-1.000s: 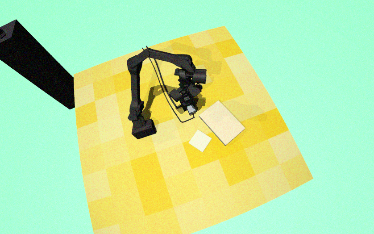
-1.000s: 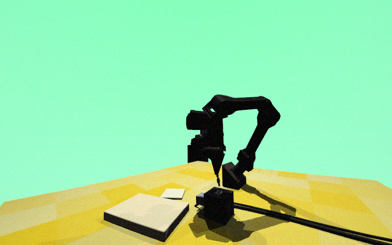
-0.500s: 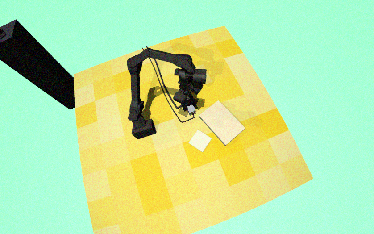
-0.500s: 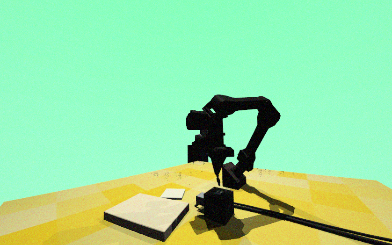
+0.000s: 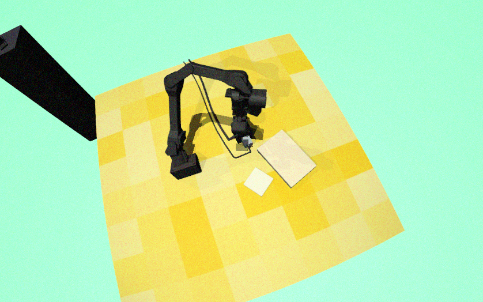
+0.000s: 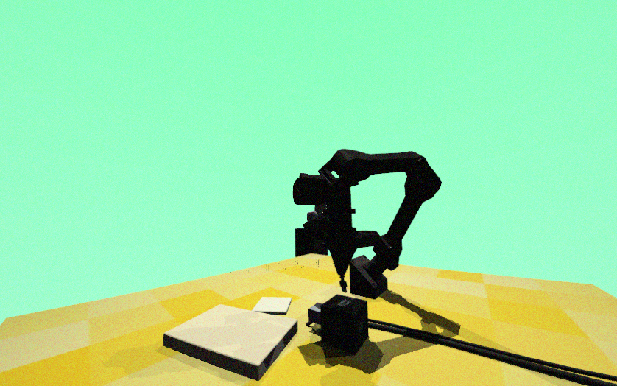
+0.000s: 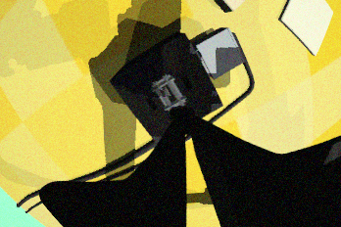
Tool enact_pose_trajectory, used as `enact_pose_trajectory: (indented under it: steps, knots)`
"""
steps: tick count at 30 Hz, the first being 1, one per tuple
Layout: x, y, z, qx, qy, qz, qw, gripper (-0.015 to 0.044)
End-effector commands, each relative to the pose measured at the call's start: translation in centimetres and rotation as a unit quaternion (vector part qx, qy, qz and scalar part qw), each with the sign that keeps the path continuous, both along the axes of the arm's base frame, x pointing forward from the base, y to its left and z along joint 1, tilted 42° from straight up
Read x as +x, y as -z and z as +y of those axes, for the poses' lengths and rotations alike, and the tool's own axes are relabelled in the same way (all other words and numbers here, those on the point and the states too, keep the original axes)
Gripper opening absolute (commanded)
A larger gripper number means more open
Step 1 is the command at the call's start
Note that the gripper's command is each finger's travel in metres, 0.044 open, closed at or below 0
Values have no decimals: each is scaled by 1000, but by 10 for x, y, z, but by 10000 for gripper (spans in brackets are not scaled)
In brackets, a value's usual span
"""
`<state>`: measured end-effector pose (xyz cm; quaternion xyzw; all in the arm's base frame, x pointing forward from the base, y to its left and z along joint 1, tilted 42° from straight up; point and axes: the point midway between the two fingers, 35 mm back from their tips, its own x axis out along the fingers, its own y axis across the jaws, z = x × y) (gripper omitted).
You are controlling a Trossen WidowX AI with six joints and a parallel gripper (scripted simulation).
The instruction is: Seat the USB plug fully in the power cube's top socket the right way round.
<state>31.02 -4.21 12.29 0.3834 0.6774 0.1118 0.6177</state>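
Observation:
The black power cube [image 6: 344,331] [image 7: 142,75] stands on the table; my arm largely hides it in the top view. Its top socket [image 7: 169,92] [image 6: 344,302] shows as a grey outline with nothing in it. My gripper [image 6: 342,275] [image 7: 185,123] points down, shut on the small dark USB plug [image 6: 343,286] [image 7: 181,113]. The plug hangs a little above the cube top, out of the socket. In the wrist view it shows beside the socket, toward my fingers. Which way round it faces is too dark to tell.
A grey-white block [image 5: 247,141] [image 6: 314,314] [image 7: 222,54] sits at the cube's side, with a black cable [image 5: 234,157] [image 6: 445,338] [image 7: 252,84] around it. A large flat pale box [image 5: 286,159] [image 6: 229,331] and a small white square [image 5: 258,181] [image 6: 272,304] [image 7: 308,15] lie nearby.

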Motion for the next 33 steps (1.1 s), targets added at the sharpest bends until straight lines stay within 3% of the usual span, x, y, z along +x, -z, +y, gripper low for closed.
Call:
enact_pose_trajectory:
  steps: [1,17,33]
  knots:
    - [0,0,0,-4,-45,-39,998,0]
    - [0,0,0,-15,-200,-175,964,0]
    - [0,0,0,-26,-346,-303,888,0]
